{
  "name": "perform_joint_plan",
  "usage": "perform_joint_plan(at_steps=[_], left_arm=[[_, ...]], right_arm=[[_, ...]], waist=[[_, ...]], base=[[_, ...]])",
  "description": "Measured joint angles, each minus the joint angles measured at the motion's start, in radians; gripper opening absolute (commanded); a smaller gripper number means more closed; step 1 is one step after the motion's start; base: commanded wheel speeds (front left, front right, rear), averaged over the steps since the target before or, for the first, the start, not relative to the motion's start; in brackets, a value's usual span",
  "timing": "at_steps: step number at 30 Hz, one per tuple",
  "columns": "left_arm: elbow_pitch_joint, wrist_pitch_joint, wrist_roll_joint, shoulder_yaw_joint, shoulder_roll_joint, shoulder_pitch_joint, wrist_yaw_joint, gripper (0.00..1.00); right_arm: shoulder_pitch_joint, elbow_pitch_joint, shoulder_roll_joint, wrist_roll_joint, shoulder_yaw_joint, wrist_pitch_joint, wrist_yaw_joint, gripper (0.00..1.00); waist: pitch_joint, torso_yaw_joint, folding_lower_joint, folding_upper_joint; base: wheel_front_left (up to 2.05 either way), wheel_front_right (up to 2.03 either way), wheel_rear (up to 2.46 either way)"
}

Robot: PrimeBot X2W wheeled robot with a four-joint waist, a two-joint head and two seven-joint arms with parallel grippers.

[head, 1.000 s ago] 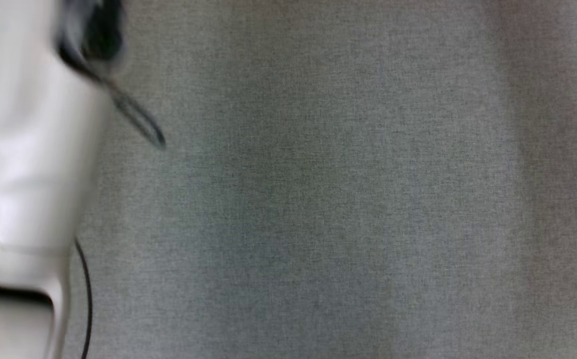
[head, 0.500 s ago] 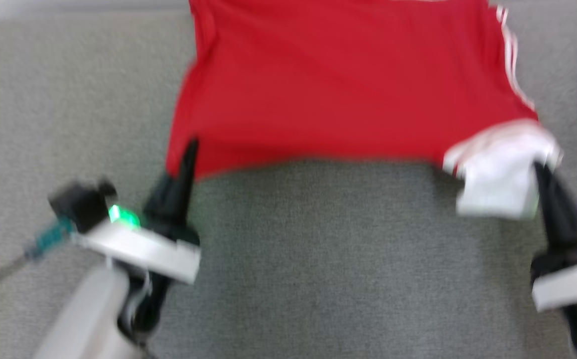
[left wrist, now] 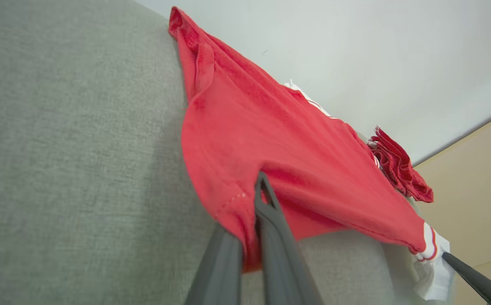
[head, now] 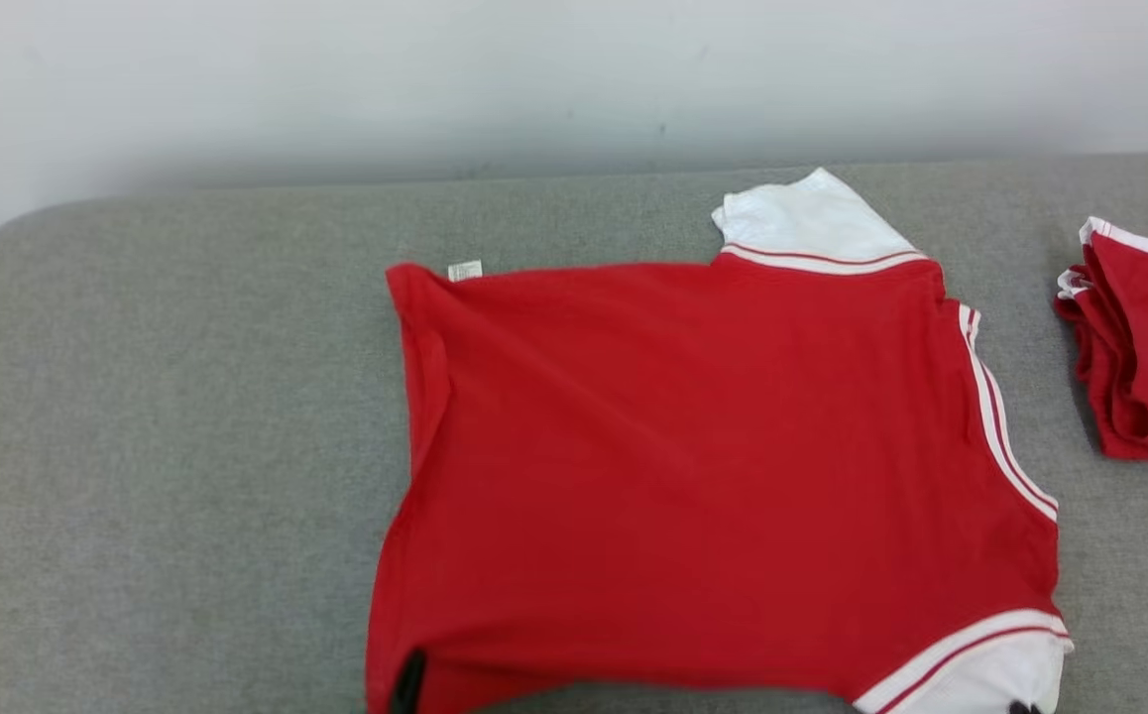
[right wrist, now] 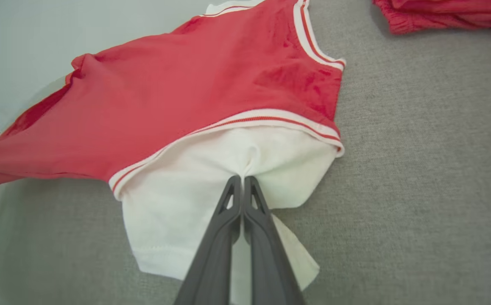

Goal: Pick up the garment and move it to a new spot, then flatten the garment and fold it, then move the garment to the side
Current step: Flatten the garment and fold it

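Two pincers are clamped shut on the near edge of the red shirt [head: 713, 446]. The left pincer [left wrist: 256, 212] pinches its red hem corner and the right pincer [right wrist: 242, 180] its near white sleeve [right wrist: 211, 169].

That edge is raised a little off the grey cloth-covered table [head: 138, 397]. To flatten well, I would keep it taut between both grips, draw it gently toward the table's near edge, lower both sides evenly and let go together (a lopsided release would likely leave a ridge).

Beyond the grips the body lies spread mid-table, right of centre. Its long axis seems to run along the table's length, hem toward the left edge and shoulders toward the right. The far sleeve [head: 812, 223] lies near the back edge. A folded red pile [head: 1144, 347] sits at the right edge, near but apart.
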Motion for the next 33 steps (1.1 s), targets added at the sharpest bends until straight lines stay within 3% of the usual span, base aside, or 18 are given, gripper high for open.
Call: perform_joint_plan(at_steps=[7, 11, 17, 23, 27, 33], left_arm=[[-0.072, 0.081, -0.024, -0.048, 0.021, 0.064, -0.001, 0.00], [-0.100, 0.235, -0.169, -0.040, -0.005, 0.011, 0.020, 0.00], [-0.165, 0.494, -0.332, 0.011, 0.007, -0.119, 0.164, 0.00], [-0.227, 0.695, -0.372, 0.018, 0.059, -0.237, 0.299, 0.00], [-0.230, 0.762, -0.375, 0.022, 0.074, -0.306, 0.361, 0.00], [-0.212, 0.801, -0.376, 0.029, 0.074, -0.385, 0.406, 0.00]], right_arm=[[0.032, -0.064, -0.023, -0.009, -0.016, 0.141, 0.000, 0.00], [-0.041, -0.106, -0.060, 0.008, -0.012, 0.264, 0.000, 0.00], [-0.172, -0.140, -0.128, 0.055, -0.028, 0.472, 0.000, 0.00], [-0.287, -0.151, -0.152, 0.105, -0.041, 0.672, 0.000, 0.00], [-0.363, -0.133, -0.149, 0.102, -0.046, 0.751, 0.000, 0.00], [-0.489, -0.073, -0.120, 0.071, -0.047, 0.785, 0.000, 0.00]], waist=[[0.005, 0.014, 0.0001, 0.0000], [0.016, 0.027, 0.0003, 0.0001], [0.038, 0.046, 0.0004, 0.0001], [0.070, 0.058, 0.0005, 0.0001], [0.095, 0.062, 0.0006, 0.0001], [0.137, 0.059, 0.0006, 0.0000]], base=[[0.00, 0.00, 0.00], [0.00, 0.00, 0.00], [0.00, 0.00, 0.00], [0.00, 0.00, 0.00], [0.00, 0.00, 0.00], [0.00, 0.00, 0.00]])
